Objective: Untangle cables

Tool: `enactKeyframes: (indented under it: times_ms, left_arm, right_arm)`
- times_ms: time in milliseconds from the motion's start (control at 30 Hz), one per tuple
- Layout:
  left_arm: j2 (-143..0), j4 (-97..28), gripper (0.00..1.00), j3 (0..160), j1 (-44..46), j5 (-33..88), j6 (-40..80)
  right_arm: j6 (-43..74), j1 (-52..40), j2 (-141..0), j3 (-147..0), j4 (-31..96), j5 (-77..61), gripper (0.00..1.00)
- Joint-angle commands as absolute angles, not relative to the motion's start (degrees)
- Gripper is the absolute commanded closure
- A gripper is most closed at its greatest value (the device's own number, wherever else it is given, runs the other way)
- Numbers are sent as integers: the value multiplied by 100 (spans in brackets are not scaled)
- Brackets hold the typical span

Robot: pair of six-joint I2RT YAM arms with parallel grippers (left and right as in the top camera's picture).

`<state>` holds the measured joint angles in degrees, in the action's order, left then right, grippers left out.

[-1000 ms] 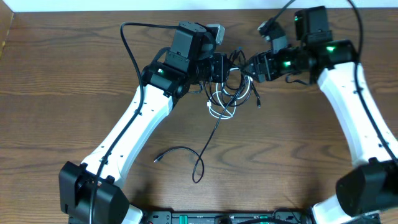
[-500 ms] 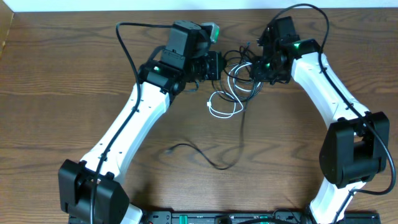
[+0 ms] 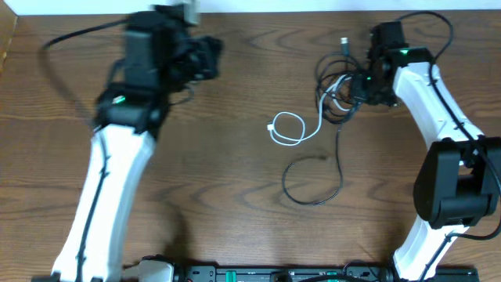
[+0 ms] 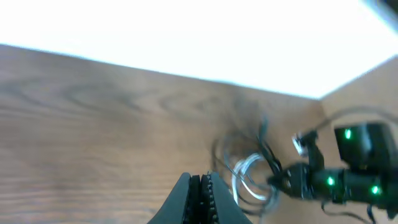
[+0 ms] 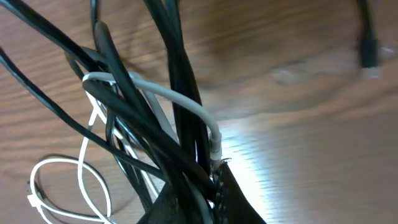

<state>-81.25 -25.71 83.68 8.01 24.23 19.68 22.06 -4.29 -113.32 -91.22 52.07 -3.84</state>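
We saw the right pincer [image 5: 213, 186] clamped shut on a bunch of black cables [image 5: 179, 74], its dark fingertips pinching the strands where they crossed. The white cable [image 5: 198, 112] arched over that bunch, and its small end lay just beside the fingertips; we could not tell whether it was pinched too. From above, this knot sat right of the middle of the wooden table [image 3: 196, 219]. The white cable ran out from it toward the middle and ended in a small flat coil on the wood. One black strand [image 3: 341, 176] dropped from the knot and curled into a wide loop nearer the front edge. The left pincer [image 4: 200, 186] was well apart at the far left, fingers pressed together on nothing, blurred from above.
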Motion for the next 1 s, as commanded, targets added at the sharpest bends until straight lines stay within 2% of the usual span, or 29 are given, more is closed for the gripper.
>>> enactKeyframes:
  times_ms: [0,200,433,767,867,967]
  left_arm:
    - [-7953,-2783,92,8431,471,2379,1959]
    - [-8025,-3214,92,8429,495,2401,1949]
    - [-8536,-3284,92,8425,1002,3218,1498]
    - [-9223,-2936,45,8425,1586,3730,845]
    - [-9386,-2818,39,8425,1754,3715,611]
    - [-9596,-2783,38,8423,1846,3597,506]
  right_arm:
    - [1791,-274,-11340,-9105,5159,-836,99]
    - [-71,-305,-11319,-9113,4936,-3511,99]
    - [-390,-504,-11216,-9118,4840,-4877,99]
    - [-399,-587,-11198,-9118,4998,-5183,99]
    - [-499,-720,-11198,-9118,5013,-5183,99]
    - [-596,-860,-11198,-9115,5061,-5183,99]
